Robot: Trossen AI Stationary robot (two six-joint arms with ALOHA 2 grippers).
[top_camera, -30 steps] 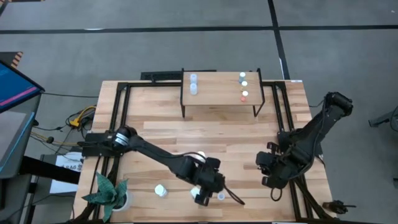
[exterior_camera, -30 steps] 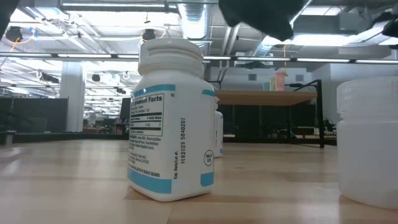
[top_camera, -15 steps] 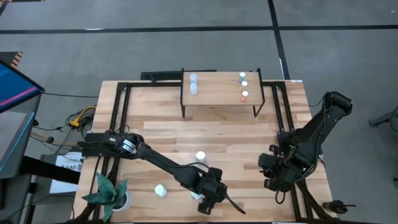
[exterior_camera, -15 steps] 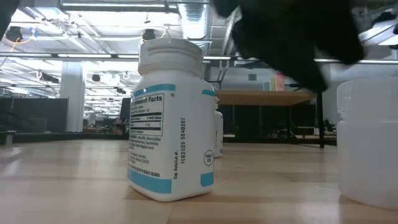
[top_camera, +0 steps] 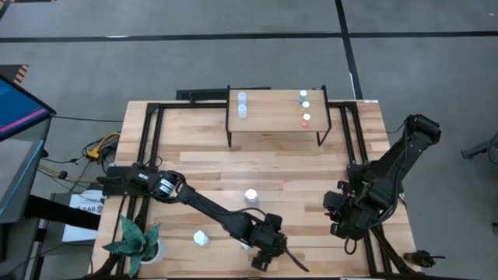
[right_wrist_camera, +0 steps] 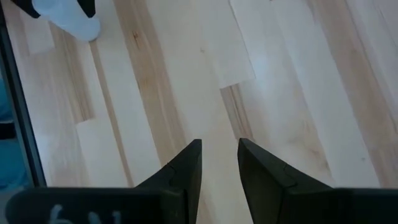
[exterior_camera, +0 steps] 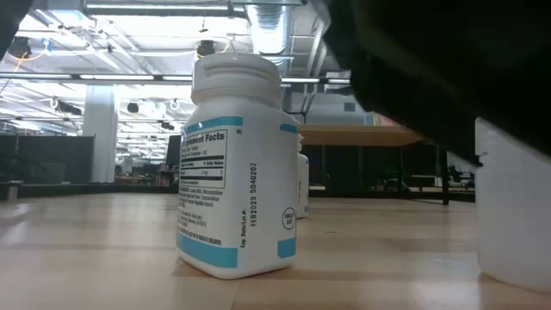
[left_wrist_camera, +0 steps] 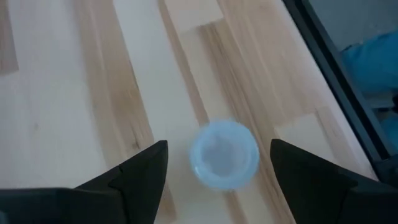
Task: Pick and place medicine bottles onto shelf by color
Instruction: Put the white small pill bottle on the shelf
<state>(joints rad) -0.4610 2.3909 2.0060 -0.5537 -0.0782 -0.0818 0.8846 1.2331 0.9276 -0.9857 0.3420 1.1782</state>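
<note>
A small pale-blue-capped bottle [left_wrist_camera: 224, 155] stands on the tabletop near its front edge. My left gripper [left_wrist_camera: 219, 144] is open above it, one finger on each side of the cap and not touching it; in the high view the gripper [top_camera: 264, 253] hides the bottle. Two white bottles [top_camera: 250, 195] [top_camera: 201, 237] stand on the table, and a third [top_camera: 246, 244] is partly hidden beside my left gripper. On the shelf [top_camera: 272, 128] stand two pale-blue-capped bottles [top_camera: 242, 105] at its left and white-capped ones with teal, yellow and orange-red bodies [top_camera: 305, 106] at its right. My right gripper [right_wrist_camera: 219, 143] is open by a narrow gap, empty, at the table's right front [top_camera: 333, 216].
A plant in a white pot [top_camera: 140, 241] stands at the front left corner. In the low view a labelled white bottle [exterior_camera: 237, 172] stands close, and another white bottle [exterior_camera: 516, 215] at the right is partly behind my dark left arm. Black frame rails [top_camera: 148, 132] run along the table's sides.
My left gripper has gone toward the table's near edge and down, over the pale-blue-capped bottle, staying open. In the low view the dark arm has come down in front of the white bottle at the right. No bottle has moved.
</note>
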